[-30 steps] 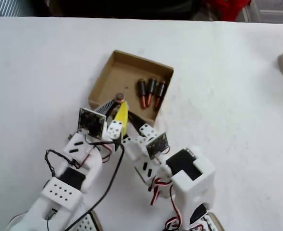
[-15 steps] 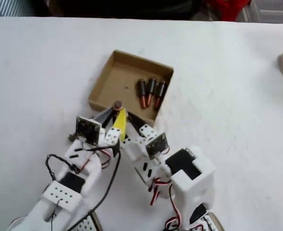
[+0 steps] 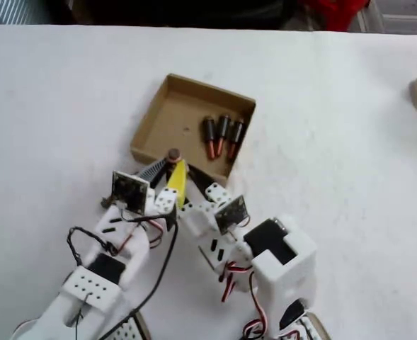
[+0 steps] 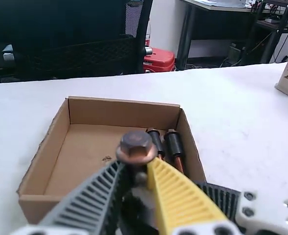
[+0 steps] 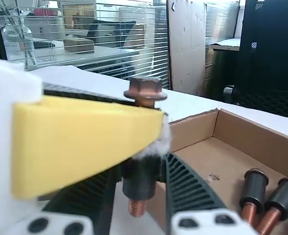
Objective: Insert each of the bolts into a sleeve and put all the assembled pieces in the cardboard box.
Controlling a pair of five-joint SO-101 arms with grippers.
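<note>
Brown cardboard box [image 3: 176, 117]: three sleeved copper bolts [image 3: 222, 134]. Left fingers [image 4: 175, 196] clamp a fourth bolt [image 4: 135, 146]; right fingers [image 5: 188, 188] clamp its black sleeve [image 5: 141, 178].

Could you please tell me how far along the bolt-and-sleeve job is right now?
Done: three assembled pieces lie in the cardboard box. In hand: a fourth, at the box's near wall; the left gripper pinches the bolt, the right gripper the sleeve, with the bolt's end out below. To do: set it in the box.
</note>
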